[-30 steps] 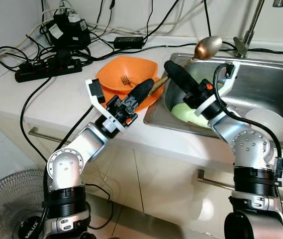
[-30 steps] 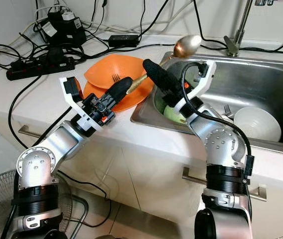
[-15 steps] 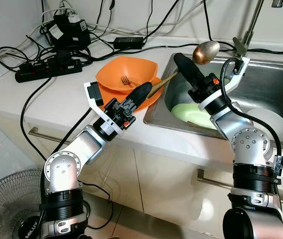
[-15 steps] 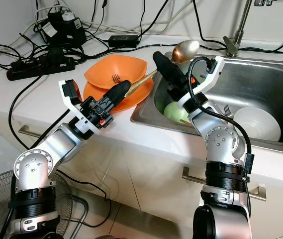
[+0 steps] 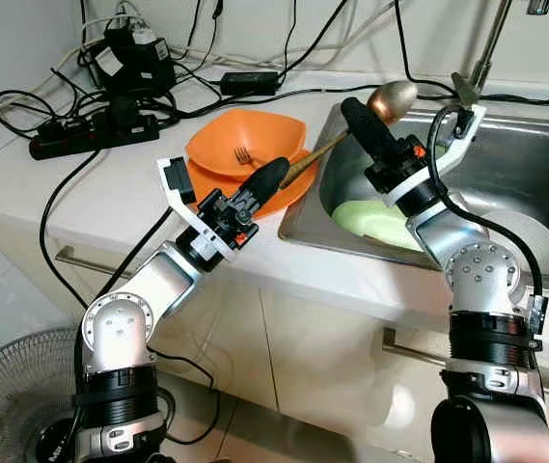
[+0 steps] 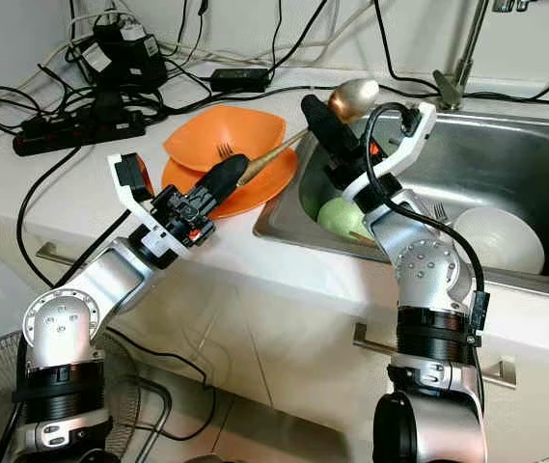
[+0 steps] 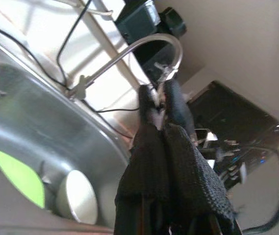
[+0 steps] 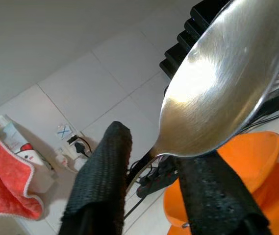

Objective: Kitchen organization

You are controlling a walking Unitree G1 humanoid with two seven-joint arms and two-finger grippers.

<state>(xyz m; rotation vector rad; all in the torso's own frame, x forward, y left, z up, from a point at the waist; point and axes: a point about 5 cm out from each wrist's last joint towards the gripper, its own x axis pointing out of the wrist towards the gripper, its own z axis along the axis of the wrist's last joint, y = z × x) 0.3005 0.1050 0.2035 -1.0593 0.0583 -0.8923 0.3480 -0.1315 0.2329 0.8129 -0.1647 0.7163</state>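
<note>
Left eye view: the left gripper (image 5: 272,176) is shown clamped on the lower end of a long ladle (image 5: 391,98), whose handle runs up over the rim of the sink (image 5: 305,214) to a bronze bowl held above the sink's back corner. The right gripper (image 5: 355,109) is raised beside the bowl; in the right wrist view its fingers (image 8: 104,172) are seen apart, one on each side of the neck just under the bowl, and contact with the handle cannot be confirmed. Beneath the left gripper, an orange bowl (image 5: 247,140) with a fork (image 5: 245,155) inside, stacked on an orange plate, is set on the counter (image 5: 110,198). A green plate (image 5: 369,217) and a white bowl (image 5: 530,236) lie in the sink.

A handover of the ladle between the two grippers is judged to be in hand. If the left gripper is released before the right is closed, the ladle could be dropped onto the dishes; a closure on the tapered neck could let it slip or swing into the faucet (image 5: 481,58).

The handle's end is hidden inside the left gripper, and the faucet's spout is cut off at the frame's top.
</note>
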